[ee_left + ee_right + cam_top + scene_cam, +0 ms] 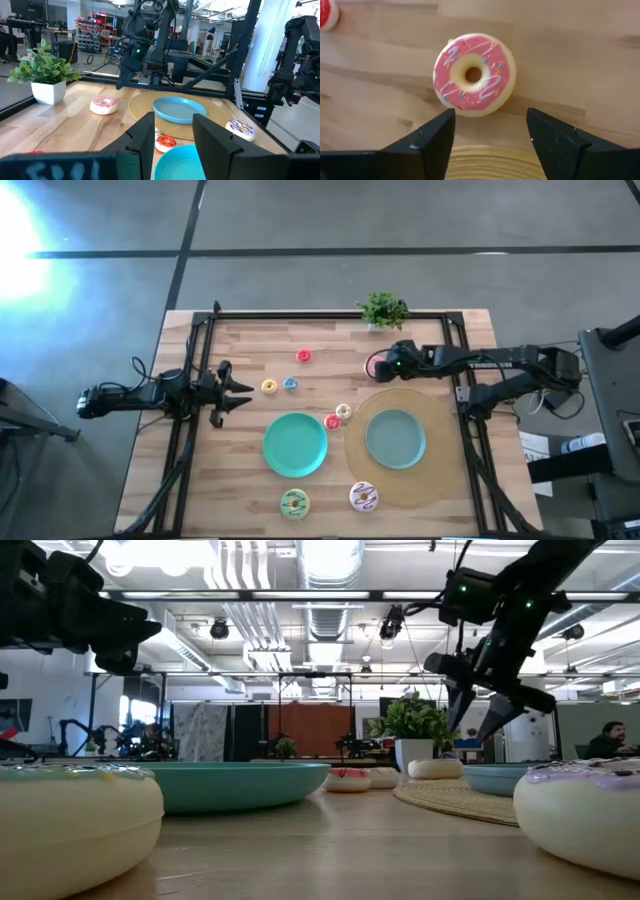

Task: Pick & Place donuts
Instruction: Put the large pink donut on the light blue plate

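Open right gripper (490, 135) over pink donut (472, 74), woven mat (492, 162) adj, plant (383, 309) prob nearby

No legible text, label, brand, number or sign is found in any of the four views, except the brand name TROSSEN on the right arm in the high view. In the left wrist view, a dark band (65, 167) along the edge nearest the camera carries pale marks that resemble lettering, but they are too blurred to be read. The white squiggles on the pink donut (472, 75) in the right wrist view are icing lines, not characters.
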Controlling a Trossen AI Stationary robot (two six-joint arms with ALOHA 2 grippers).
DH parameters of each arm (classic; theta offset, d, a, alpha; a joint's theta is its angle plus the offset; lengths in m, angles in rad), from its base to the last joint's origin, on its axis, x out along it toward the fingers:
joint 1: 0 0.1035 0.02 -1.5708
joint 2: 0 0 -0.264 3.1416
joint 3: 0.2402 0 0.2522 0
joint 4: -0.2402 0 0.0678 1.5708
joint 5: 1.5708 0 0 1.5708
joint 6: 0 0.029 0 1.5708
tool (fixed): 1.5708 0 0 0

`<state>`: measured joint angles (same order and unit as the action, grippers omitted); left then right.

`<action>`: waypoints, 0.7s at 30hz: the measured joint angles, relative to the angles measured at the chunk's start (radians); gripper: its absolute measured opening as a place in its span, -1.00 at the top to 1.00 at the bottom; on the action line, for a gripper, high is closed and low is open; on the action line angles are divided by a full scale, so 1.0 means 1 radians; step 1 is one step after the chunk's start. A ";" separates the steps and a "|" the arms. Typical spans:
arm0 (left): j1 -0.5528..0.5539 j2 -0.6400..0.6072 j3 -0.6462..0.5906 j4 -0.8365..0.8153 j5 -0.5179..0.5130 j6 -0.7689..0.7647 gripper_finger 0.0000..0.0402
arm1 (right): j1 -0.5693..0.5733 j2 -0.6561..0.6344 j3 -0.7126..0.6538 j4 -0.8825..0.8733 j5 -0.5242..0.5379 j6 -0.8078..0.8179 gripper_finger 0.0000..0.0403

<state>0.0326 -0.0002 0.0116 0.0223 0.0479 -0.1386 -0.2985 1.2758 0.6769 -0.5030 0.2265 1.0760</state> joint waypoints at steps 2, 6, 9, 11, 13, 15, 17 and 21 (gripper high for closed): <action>0.000 0.000 0.000 0.000 0.000 0.000 0.46 | -0.010 -0.009 -0.001 -0.005 -0.020 0.002 -0.19; 0.000 0.000 0.000 0.000 0.000 0.000 0.46 | -0.030 -0.052 -0.004 -0.019 -0.027 0.034 -0.19; -0.001 0.000 0.000 0.000 0.000 0.000 0.46 | -0.054 -0.091 -0.004 -0.018 -0.013 0.045 -0.19; -0.001 0.000 0.000 0.000 0.000 0.000 0.46 | -0.063 -0.115 -0.002 -0.018 0.018 0.038 -0.19; -0.001 0.000 0.000 0.000 0.000 0.000 0.46 | -0.063 -0.137 0.006 -0.017 0.049 0.034 -0.19; 0.000 0.000 0.000 0.000 0.000 0.000 0.46 | -0.063 -0.150 0.010 -0.014 0.061 0.027 -0.19; -0.001 0.000 0.000 0.000 0.000 0.000 0.46 | -0.072 -0.149 0.009 -0.020 0.043 0.030 -0.17; 0.000 0.000 0.000 0.000 0.000 0.000 0.46 | -0.127 -0.121 0.008 -0.040 -0.095 0.027 -0.13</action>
<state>0.0322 -0.0002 0.0116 0.0223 0.0477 -0.1384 -0.4252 1.1552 0.6854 -0.5433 0.1320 1.1028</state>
